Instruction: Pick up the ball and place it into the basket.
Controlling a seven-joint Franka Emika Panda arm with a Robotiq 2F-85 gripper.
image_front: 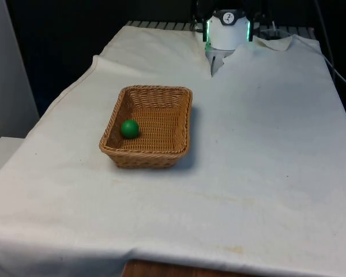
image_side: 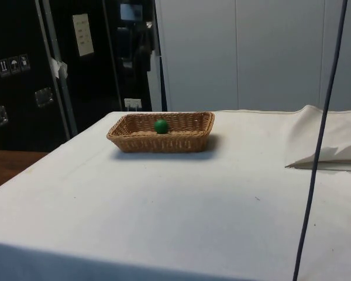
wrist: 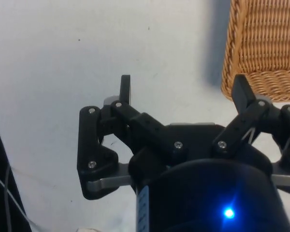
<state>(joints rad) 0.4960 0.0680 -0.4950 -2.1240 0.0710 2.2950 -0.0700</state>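
Already ball [image_front: 130, 128] in basket [image_front: 179, 104], fingers [wrist: 125, 89] spread — empty

A small green ball [image_front: 130, 128] lay inside the basket [image_front: 174, 101], against its wall on the front view's left. The shallow rectangular wicker basket sat flat on the cloth, well in from the table's edges.

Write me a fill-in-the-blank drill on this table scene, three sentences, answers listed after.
1. The small green ball lies inside the rectangular woven wicker ____.
2. The black two-finger hand has its fingers spread ____, with nothing between them.
3. The wicker basket stands on a table covered with a ____ cloth.

Missing words: basket; open; white
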